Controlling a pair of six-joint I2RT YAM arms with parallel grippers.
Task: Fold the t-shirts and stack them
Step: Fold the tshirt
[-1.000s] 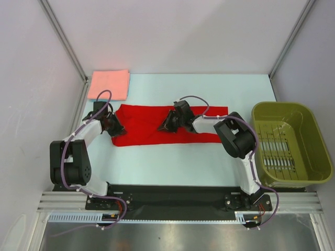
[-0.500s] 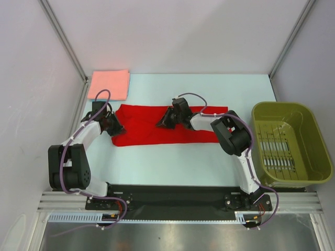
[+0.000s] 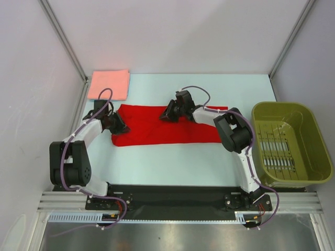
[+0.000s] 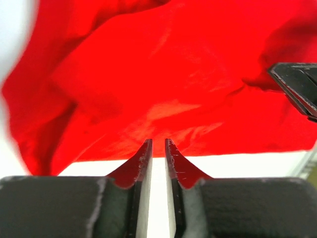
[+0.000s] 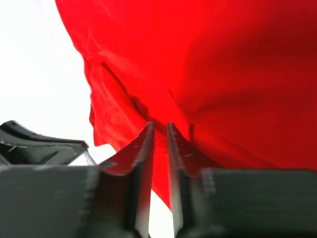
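The red t-shirt [image 3: 157, 132] lies folded into a long band across the middle of the table. It fills the left wrist view [image 4: 173, 74] and the right wrist view [image 5: 237, 74]. My left gripper [image 3: 119, 125] is at the band's left end, its jaws nearly closed with the tips [image 4: 157, 141] above the cloth edge. My right gripper [image 3: 163, 116] is on the band's far edge near the middle, slightly open over the red cloth. The salmon-pink t-shirt [image 3: 109, 84] lies folded at the far left corner, apart from both grippers.
An olive-green plastic basket [image 3: 290, 144] stands at the right edge of the table. Metal frame posts rise at the far left and far right corners. The other gripper's dark finger shows at the right of the left wrist view [image 4: 297, 87].
My right gripper has moved toward the far edge of the red shirt, leaving the cloth where it was. My left gripper has shifted slightly right at the shirt's left end.
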